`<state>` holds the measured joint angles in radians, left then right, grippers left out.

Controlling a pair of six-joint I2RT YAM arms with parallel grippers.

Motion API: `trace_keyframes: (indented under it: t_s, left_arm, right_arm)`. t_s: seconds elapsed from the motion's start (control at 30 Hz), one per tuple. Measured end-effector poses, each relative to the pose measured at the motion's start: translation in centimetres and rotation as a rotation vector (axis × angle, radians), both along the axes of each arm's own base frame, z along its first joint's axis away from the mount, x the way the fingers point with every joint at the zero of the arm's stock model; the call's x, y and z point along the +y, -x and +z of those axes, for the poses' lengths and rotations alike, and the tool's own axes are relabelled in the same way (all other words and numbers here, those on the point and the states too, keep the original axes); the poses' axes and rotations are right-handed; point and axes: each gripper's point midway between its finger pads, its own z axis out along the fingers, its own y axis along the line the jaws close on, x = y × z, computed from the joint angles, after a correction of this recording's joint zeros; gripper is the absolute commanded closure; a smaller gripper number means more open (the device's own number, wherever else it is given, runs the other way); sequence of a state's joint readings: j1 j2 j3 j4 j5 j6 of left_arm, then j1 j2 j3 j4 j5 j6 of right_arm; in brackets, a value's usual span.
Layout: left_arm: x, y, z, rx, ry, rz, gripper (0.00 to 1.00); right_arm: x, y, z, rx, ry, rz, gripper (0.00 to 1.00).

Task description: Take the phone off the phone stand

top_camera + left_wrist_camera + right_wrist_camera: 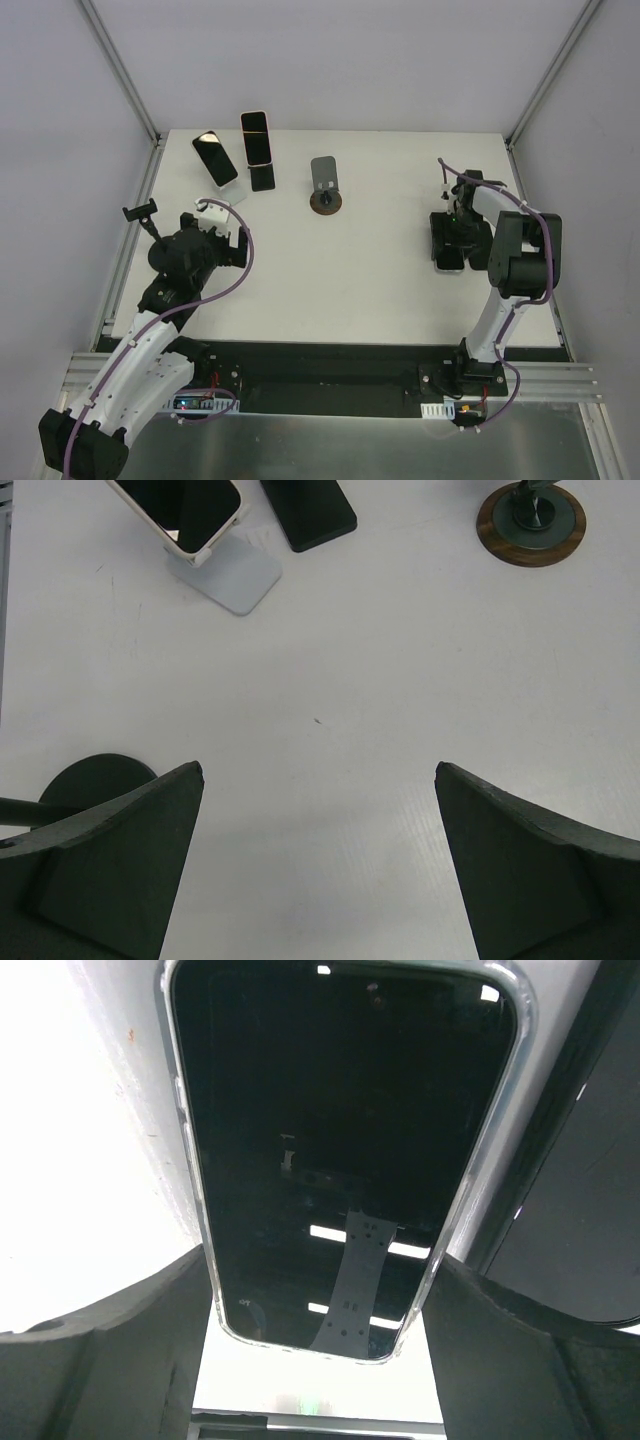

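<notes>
Item: phone (330,1160), clear-cased, at the table's (350,270) right side, well apart from the empty round-based stand (326,187). It is clamped across its long edges by the right gripper (320,1260), a hold suited to carrying; whether it touches the table is unclear. Also the left gripper (320,770), jaws wide apart and empty, idle near two other propped phones (215,158).

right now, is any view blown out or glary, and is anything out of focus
Right wrist view: the phone screen mirrors bright light bars, and the background left of it is blown out white. Left wrist view: table sharp and evenly lit, dark fingers show little detail. Top view: even light, faint shadows, no blur.
</notes>
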<state>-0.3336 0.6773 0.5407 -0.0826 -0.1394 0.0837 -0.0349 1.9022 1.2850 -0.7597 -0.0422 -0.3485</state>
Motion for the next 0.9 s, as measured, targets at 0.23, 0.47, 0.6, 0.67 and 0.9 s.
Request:
trace_keyframes:
  t_s: [0.23,0.47,0.6,0.67,0.9]
  left_arm:
    - [0.0,0.0,0.1,-0.006,-0.003,-0.003,0.01]
    - [0.0,0.0,0.2,-0.009,-0.003,-0.003,0.01]
    - [0.0,0.0,0.2,-0.010,-0.003,-0.003,0.01]
    - [0.0,0.0,0.2,-0.010,-0.003,-0.003,0.01]
    - [0.0,0.0,0.3,-0.014,-0.001,-0.003,0.01]
  right_arm:
    - [0.0,0.0,0.0,0.005,0.002,0.003,0.07]
    - [0.0,-0.8,0.2,-0.020,0.046,0.016,0.02]
    - [-0.1,-1.3,0.4,-0.035,0.081,0.024,0.08]
    - [0.0,-1.5,0.5,-0.044,0.093,0.032,0.14]
    - [0.2,-2.0,0.7,-0.050,0.106,0.041,0.25]
